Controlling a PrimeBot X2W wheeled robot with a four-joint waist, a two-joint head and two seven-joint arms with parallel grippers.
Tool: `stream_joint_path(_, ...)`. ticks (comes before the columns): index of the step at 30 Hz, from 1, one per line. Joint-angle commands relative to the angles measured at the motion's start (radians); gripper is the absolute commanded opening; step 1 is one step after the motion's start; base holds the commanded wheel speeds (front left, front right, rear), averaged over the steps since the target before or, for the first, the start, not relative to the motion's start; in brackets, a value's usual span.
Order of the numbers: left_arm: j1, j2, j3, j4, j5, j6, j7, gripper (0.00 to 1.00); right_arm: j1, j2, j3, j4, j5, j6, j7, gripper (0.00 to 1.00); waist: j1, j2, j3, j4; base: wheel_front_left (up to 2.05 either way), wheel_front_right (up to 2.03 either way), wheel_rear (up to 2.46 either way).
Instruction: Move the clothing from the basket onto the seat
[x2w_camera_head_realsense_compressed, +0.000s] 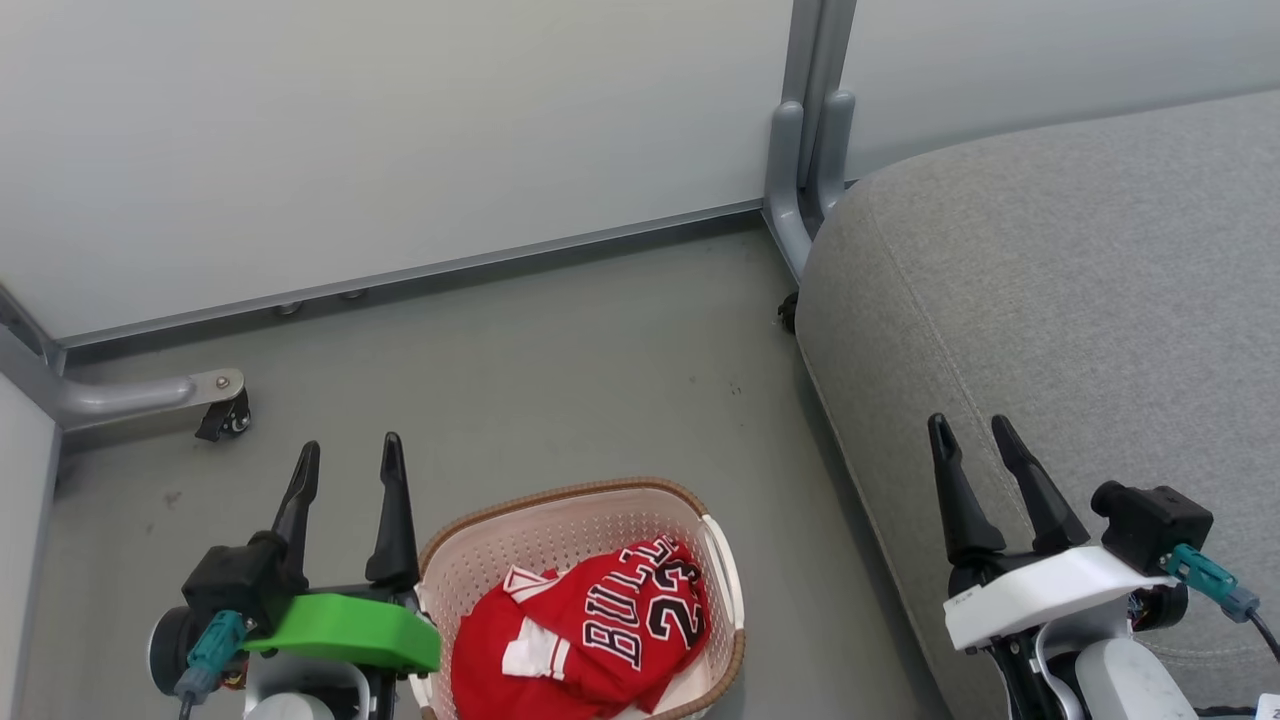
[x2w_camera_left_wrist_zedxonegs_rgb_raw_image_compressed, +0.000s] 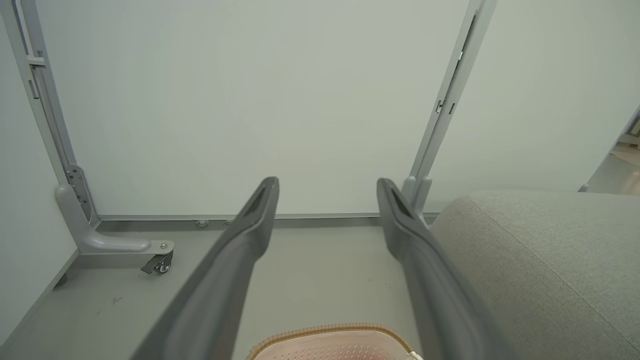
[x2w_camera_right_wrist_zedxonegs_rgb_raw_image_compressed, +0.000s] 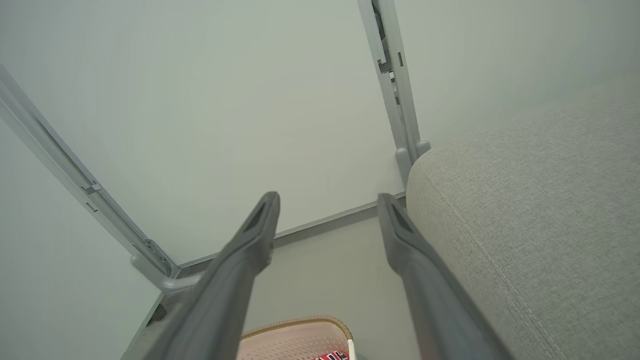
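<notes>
Red clothing (x2w_camera_head_realsense_compressed: 585, 625) lettered "BULLS 23" lies bunched in the cream basket (x2w_camera_head_realsense_compressed: 480, 545), which stands on the floor at the bottom centre of the head view. The basket's brown rim (x2w_camera_left_wrist_zedxonegs_rgb_raw_image_compressed: 325, 331) and far wall (x2w_camera_right_wrist_zedxonegs_rgb_raw_image_compressed: 295, 340) peek into both wrist views, with a sliver of red clothing (x2w_camera_right_wrist_zedxonegs_rgb_raw_image_compressed: 332, 356) in the right one. The grey seat (x2w_camera_head_realsense_compressed: 1080, 300) fills the right side, also seen as seat (x2w_camera_left_wrist_zedxonegs_rgb_raw_image_compressed: 545, 260) and seat (x2w_camera_right_wrist_zedxonegs_rgb_raw_image_compressed: 540, 215). My left gripper (x2w_camera_head_realsense_compressed: 350, 455) is open just left of the basket. My right gripper (x2w_camera_head_realsense_compressed: 970, 430) is open over the seat's left edge. Both hold nothing.
Pale partition panels stand behind, on grey metal posts. One post foot with a caster (x2w_camera_head_realsense_compressed: 225, 415) sits on the floor at the left; another post base (x2w_camera_head_realsense_compressed: 805, 180) stands against the seat's far corner. Grey floor (x2w_camera_head_realsense_compressed: 560, 370) lies between basket and panels.
</notes>
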Motion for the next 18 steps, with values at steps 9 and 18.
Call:
stream_joint_path(9, 0.005, 0.009, -0.015, 0.004, 0.1, 0.013, -0.024, 1.0, -0.012, -0.006, 0.006, 0.002, -0.096, 0.001, -0.025, 1.0, 0.0, 0.0, 0.001, 0.007, 0.0, 0.0, 0.0)
stream_joint_path(18, 0.003, 0.011, -0.025, 0.008, 0.173, 0.017, -0.041, 1.0, -0.014, -0.007, 0.019, 0.006, -0.16, 0.001, -0.043, 1.0, 0.0, 0.0, 0.004, 0.012, 0.0, 0.0, 0.0)
